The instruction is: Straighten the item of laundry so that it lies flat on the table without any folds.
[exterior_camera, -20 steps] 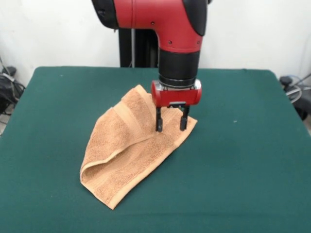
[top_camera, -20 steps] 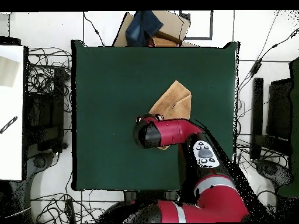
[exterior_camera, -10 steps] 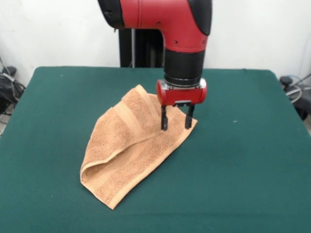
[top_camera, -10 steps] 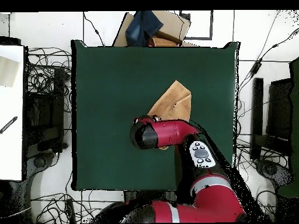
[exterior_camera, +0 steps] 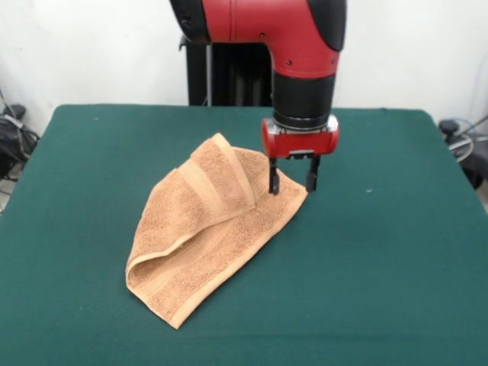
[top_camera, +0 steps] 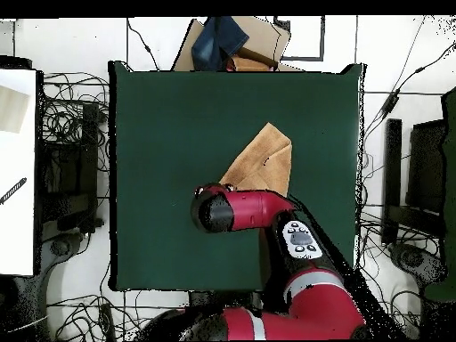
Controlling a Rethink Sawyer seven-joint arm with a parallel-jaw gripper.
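Reaching for a towel corner.
Gripper [exterior_camera: 290,182] spread over the folded towel [exterior_camera: 206,229]; next, lower and pinch the corner.

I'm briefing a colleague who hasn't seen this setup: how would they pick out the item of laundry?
Look at the dark green table; the only cloth on it is an orange-tan terry towel, folded into a rough triangle. Its right corner lies under the open red gripper.

The orange-tan towel [exterior_camera: 210,232] lies folded over itself, a rumpled wedge, slightly toward 9 o'clock of centre on the green worktop [exterior_camera: 396,267].
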